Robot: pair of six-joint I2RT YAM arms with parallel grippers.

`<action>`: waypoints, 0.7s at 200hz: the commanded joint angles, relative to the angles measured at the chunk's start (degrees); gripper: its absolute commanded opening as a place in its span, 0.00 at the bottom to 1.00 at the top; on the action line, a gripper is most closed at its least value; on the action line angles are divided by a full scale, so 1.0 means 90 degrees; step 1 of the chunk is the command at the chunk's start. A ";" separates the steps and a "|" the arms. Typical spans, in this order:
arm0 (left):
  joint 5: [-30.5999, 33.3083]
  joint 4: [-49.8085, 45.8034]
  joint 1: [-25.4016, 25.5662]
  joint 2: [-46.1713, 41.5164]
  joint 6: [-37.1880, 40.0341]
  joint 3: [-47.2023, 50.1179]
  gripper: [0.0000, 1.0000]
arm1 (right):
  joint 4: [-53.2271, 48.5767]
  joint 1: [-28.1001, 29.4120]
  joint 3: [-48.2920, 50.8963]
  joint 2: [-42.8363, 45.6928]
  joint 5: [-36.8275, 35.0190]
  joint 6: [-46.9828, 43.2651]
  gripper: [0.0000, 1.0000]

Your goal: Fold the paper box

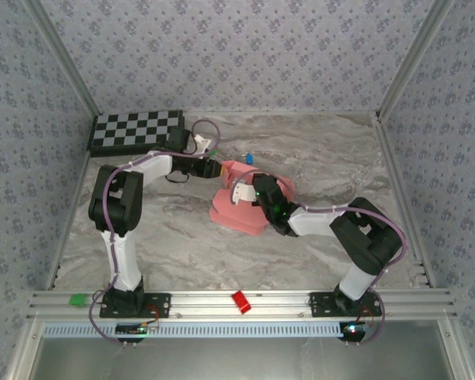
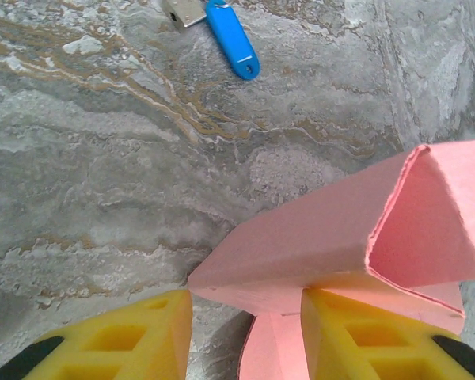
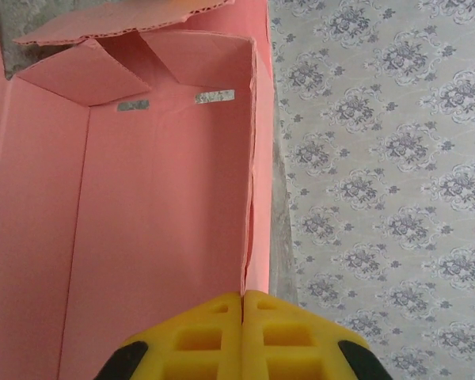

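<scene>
Marbled tabletop (image 1: 166,237), centre: paper box (image 1: 241,207) half-erected, thin light card (creases easily); I'd grip beside folds. I find right jaws pinched shut on its wall, left jaws part-open at a flap.

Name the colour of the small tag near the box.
The tag is blue; clearest in left wrist view.

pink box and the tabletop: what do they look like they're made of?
paper box: thin matte card, probably paperboard; crisp fold lines, thin cut edges, no gloss.
table: grey-brown veined marble look, faint sheen; real stone or printed laminate, cannot tell.
</scene>
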State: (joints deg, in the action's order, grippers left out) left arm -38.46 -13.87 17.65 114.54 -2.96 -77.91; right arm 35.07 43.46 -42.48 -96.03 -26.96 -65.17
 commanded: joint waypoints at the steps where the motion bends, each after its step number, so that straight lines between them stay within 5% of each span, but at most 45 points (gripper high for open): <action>1: -0.0411 0.0066 0.0080 0.0017 0.0274 0.0038 0.40 | -0.0155 -0.0012 -0.0130 -0.0066 0.0103 0.0161 0.00; 140: -0.0678 0.0823 0.0186 -0.0144 0.0739 0.0511 0.42 | -0.0204 -0.0010 -0.0188 -0.0136 0.0076 0.0148 0.00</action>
State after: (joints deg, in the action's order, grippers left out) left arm -42.33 -8.71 18.79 114.54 1.69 -72.99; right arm 34.83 43.46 -42.70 -96.12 -26.96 -65.08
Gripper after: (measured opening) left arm 0.420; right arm 0.053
